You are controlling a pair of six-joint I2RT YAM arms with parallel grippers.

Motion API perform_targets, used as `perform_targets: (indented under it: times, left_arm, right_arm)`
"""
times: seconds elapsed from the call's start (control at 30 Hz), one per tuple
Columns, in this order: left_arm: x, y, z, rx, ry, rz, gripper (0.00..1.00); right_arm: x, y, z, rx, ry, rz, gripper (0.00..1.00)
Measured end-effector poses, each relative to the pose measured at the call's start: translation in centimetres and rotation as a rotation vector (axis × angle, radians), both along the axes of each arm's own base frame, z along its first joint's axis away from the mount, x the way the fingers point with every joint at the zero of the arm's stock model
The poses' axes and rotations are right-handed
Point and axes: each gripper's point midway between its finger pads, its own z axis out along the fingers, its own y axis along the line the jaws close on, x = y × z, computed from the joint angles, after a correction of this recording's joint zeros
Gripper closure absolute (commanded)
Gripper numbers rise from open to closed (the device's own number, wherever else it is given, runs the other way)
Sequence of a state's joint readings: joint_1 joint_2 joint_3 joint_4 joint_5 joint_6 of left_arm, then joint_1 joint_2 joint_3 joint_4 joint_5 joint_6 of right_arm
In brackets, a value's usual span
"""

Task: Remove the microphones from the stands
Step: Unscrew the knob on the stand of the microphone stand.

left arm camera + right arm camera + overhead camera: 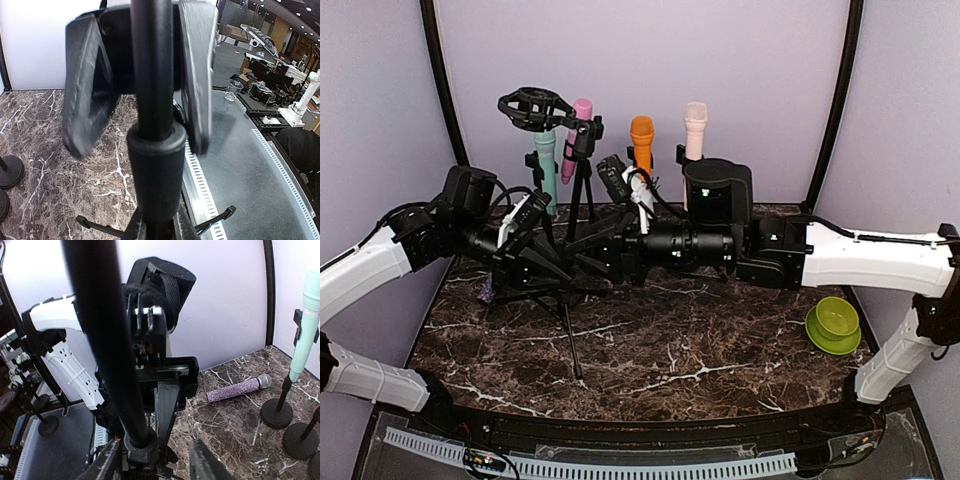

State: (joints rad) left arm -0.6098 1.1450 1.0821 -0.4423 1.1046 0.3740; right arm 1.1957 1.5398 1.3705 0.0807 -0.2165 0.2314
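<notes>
A black tripod stand (572, 340) is held up over the table, its pole (152, 65) rising between both arms. My left gripper (545, 265) is shut on the pole, its fingertips (132, 230) pinching it just below a thick collar. My right gripper (590, 252) is open around the same pole (100, 340). One of its fingers (102, 465) lies next to the collar, and the other stands apart from it. A purple glitter microphone (240, 387) lies flat on the marble behind my left gripper (486, 293). A black shock-mount holder (535, 108) shows above the arms.
At the back wall, teal (547, 160), pink (578, 135), orange (641, 140) and cream (695, 125) microphones stand upright in stands. Round stand bases (277, 415) sit near the purple microphone. A green bowl (833, 322) rests at the right.
</notes>
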Motion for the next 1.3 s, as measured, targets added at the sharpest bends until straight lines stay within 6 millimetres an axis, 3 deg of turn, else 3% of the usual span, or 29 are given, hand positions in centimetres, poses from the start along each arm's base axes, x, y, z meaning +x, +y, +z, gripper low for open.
perform_targets:
  times: [0.07,0.13,0.17,0.27,0.3,0.37,0.43,0.53,0.67,0.73,0.87,1.0,1.1,1.2,1.3]
  left_arm:
    - [0.2,0.0,-0.2,0.006,-0.002,0.008,1.0]
    - [0.7,0.1,-0.7,0.022,-0.001,0.025,0.98]
    - [0.9,0.2,-1.0,0.032,0.003,0.037,0.87]
    - [1.6,0.4,-1.7,0.058,-0.014,0.065,0.31]
    - [1.7,0.3,-1.8,0.058,-0.027,0.065,0.19]
    - [1.7,0.1,-1.9,0.061,-0.058,0.062,0.1]
    - [1.8,0.1,-2.4,0.082,-0.073,0.073,0.09]
    - [1.9,0.3,-2.6,0.094,-0.091,0.077,0.08]
    - [2.2,1.0,-2.8,0.108,-0.102,0.096,0.07]
    - [2.3,1.4,-2.7,0.108,-0.115,0.105,0.07]
    - [2.2,1.8,-2.3,0.105,-0.139,0.113,0.07]
    - [2.2,1.8,-2.3,0.105,-0.148,0.113,0.07]
    - [2.3,1.8,-2.4,0.106,-0.155,0.115,0.07]
    - [2.3,1.8,-2.4,0.109,-0.163,0.115,0.06]
    - [2.4,1.9,-2.4,0.113,-0.171,0.118,0.06]
  right_arm:
    - [0.1,0.7,-0.8,-0.016,0.001,0.004,0.94]
    - [0.4,1.7,-1.3,-0.03,-0.008,0.0,1.0]
    - [0.6,2.0,-1.5,-0.037,-0.014,-0.006,1.0]
    - [1.2,2.3,-2.1,-0.053,-0.029,-0.031,1.0]
    - [1.6,2.3,-2.4,-0.057,-0.032,-0.053,1.0]
    - [2.5,1.8,-3.9,-0.084,-0.045,-0.106,1.0]
    - [3.4,0.6,-6.5,-0.137,-0.067,-0.175,1.0]
    - [4.9,-2.8,-11.1,-0.263,-0.103,-0.288,1.0]
    - [6.9,-9.8,-16.4,-0.433,-0.158,-0.445,1.0]
    - [8.2,-13.5,-17.5,-0.479,-0.181,-0.537,1.0]
    - [11.0,-19.5,-17.8,-0.486,-0.215,-0.723,1.0]
    - [13.4,-23.2,-18.4,-0.48,-0.227,-0.873,1.0]
    - [14.1,-24.2,-19.5,-0.511,-0.23,-0.92,0.68]
    - [14.3,-24.3,-19.8,-0.519,-0.231,-0.929,0.44]
    - [14.4,-24.3,-19.4,-0.486,-0.214,-0.943,0.29]
